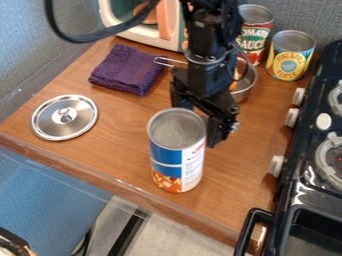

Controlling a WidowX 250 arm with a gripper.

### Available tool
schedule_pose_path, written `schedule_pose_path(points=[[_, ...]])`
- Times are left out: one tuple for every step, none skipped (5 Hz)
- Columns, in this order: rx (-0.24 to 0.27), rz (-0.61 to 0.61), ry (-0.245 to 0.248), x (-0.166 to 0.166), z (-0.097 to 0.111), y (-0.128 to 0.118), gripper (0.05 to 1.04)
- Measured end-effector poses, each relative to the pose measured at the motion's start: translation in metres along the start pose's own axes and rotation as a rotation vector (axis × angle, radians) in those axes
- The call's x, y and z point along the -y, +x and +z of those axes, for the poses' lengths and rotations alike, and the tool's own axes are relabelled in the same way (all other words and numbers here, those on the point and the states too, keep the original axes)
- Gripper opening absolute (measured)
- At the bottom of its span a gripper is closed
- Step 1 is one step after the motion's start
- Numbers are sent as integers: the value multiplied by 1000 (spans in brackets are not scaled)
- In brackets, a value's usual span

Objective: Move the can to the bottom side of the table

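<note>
The black gripper (212, 109) hangs over the middle of the table, right behind the can and to its right. A tall can (177, 162) with a blue, white and orange label stands upright near the front edge of the wooden table (120, 150). The can hides part of the gripper's lower end, and whether the two touch I cannot tell.
A steel lid (65, 117) lies at the left, with a folded purple cloth (127, 69) behind it. Behind the arm are a metal pot (246, 82), a tomato can (256, 32), a pineapple can (290, 56) and a toy microwave (137, 22). A black stove (310, 180) borders the right side.
</note>
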State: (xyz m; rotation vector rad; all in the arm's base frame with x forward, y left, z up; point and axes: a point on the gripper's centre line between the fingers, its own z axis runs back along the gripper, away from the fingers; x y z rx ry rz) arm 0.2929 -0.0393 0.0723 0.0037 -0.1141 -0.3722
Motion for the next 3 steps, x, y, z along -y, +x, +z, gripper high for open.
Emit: schedule_pose_path(points=[[27, 3, -18, 1, 5, 3, 1000], [123, 33, -21, -1, 32, 22, 1000], [196, 71, -7, -5, 55, 29, 1000]])
